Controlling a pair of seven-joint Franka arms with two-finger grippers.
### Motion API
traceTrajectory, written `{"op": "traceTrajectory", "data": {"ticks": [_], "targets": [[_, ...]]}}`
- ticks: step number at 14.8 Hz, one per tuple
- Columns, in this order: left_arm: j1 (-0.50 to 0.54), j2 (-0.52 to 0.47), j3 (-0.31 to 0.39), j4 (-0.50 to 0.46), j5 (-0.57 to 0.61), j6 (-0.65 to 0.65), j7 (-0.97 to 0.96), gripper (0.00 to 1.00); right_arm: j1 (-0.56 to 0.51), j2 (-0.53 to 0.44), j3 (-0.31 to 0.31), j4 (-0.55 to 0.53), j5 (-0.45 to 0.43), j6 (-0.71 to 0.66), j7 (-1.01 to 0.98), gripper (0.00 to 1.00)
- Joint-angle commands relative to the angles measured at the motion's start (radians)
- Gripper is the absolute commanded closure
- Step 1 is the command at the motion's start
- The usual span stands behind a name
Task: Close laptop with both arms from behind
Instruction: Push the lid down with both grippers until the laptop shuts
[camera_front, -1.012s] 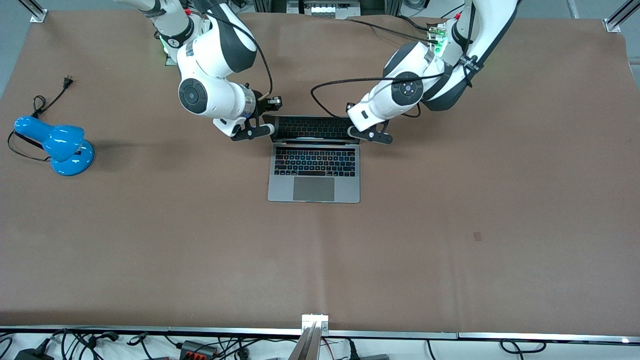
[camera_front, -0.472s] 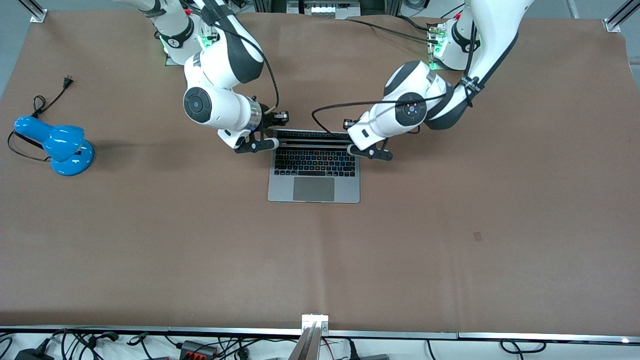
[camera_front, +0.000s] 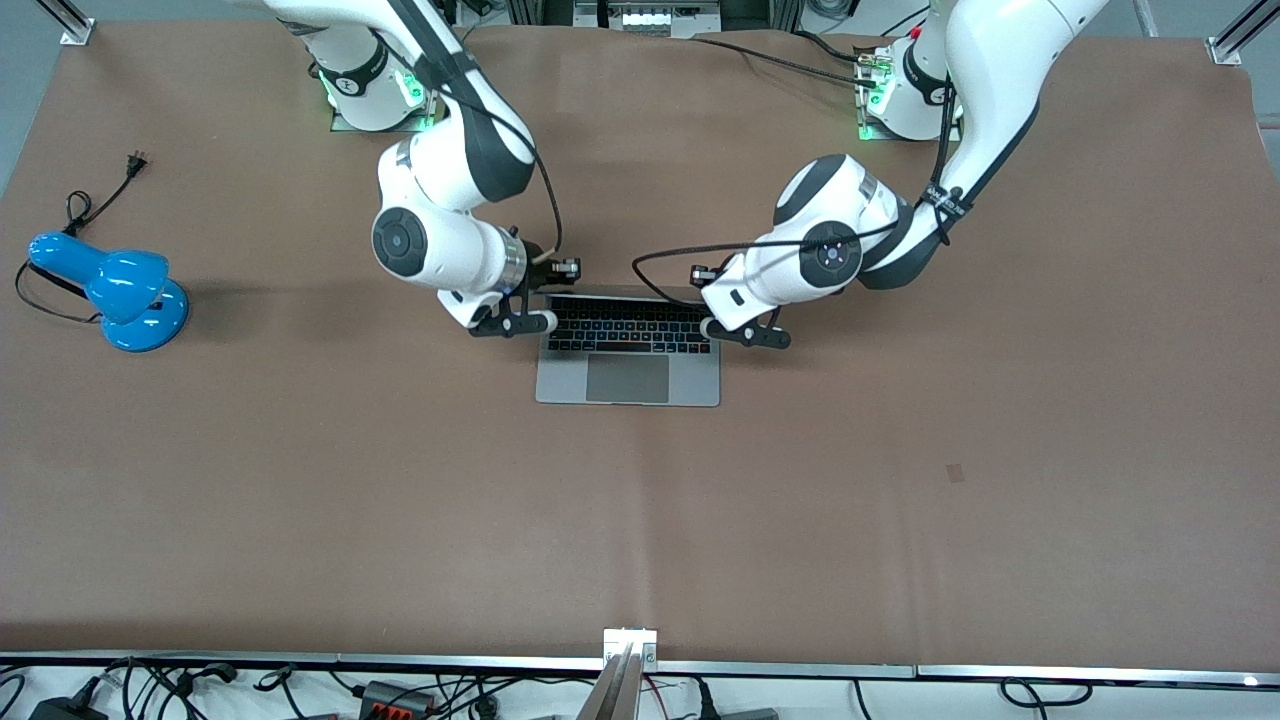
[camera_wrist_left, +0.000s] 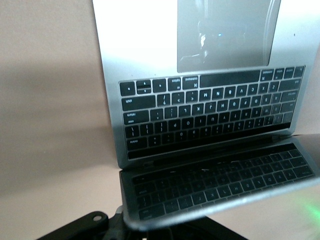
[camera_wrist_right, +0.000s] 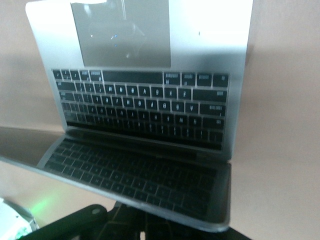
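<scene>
The grey laptop (camera_front: 628, 378) lies mid-table with its lid tipped forward over the black keyboard. My right gripper (camera_front: 540, 322) is shut and presses on the back of the lid at the corner toward the right arm's end. My left gripper (camera_front: 712, 329) is shut and presses on the lid's other corner. In the left wrist view the laptop (camera_wrist_left: 200, 115) shows its keyboard mirrored in the dark screen, and the lid's edge covers most of my left gripper (camera_wrist_left: 145, 234). The right wrist view shows the laptop (camera_wrist_right: 145, 110) the same way, with my right gripper (camera_wrist_right: 146, 234) under the lid's edge.
A blue desk lamp (camera_front: 115, 290) with its black cord and plug (camera_front: 100, 200) stands toward the right arm's end of the brown table. A metal bracket (camera_front: 630, 640) sits at the table edge nearest the front camera.
Both grippers have moved toward the front camera, pushing the lid with them. The lid has swung from leaning back to tipped forward over the keyboard.
</scene>
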Motion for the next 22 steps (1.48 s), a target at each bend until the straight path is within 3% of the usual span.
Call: {"op": "traceTrajectory", "data": {"ticks": [1,13,22], "targets": [[-0.005,0.074,0.015,0.073,0.075,-0.003,-0.021,1.00,-0.002,0.080,-0.010,0.089,-0.011,-0.004,0.017,1.00],[-0.015,0.210,0.015,0.101,0.224,0.083,-0.082,1.00,0.010,0.234,-0.022,0.123,-0.061,0.183,0.014,1.00],[-0.028,0.255,0.020,0.107,0.294,0.123,-0.099,1.00,0.011,0.300,-0.022,0.161,-0.061,0.221,0.014,1.00]]}}
